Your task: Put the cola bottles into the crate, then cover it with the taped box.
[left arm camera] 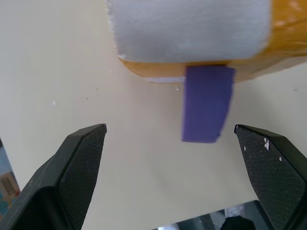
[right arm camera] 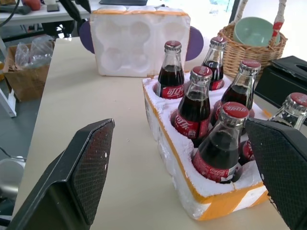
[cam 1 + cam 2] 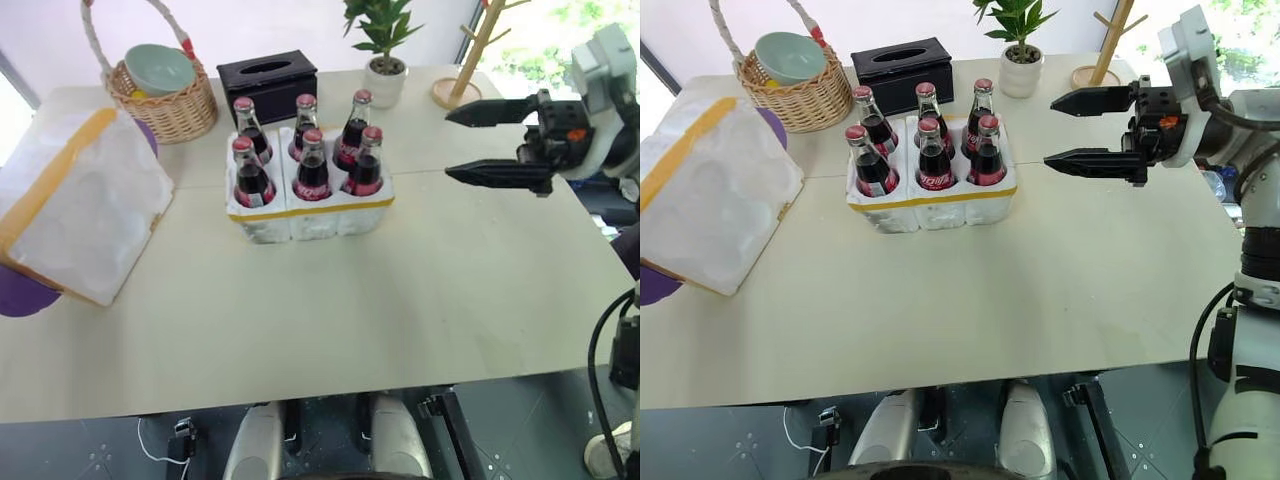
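The right tool (image 3: pixel 497 143), two black fingers spread wide and gripping nothing, reaches level from the right edge toward frame centre. Left of it, six upright glass cola bottles (image 3: pixel 312 165) with red caps fill the low white styrofoam crate (image 3: pixel 310 213), its long axis across the beige tabletop (image 3: pixel 420 300). The yellow-taped white foam box (image 3: pixel 80 205) lies tilted at far left, beside the released left tool (image 1: pixel 172 143).

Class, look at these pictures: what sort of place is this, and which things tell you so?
Probably a lab or office set up as a home tabletop: a potted plant, wicker basket and black tissue box dress the table, with cluttered workbenches beyond.
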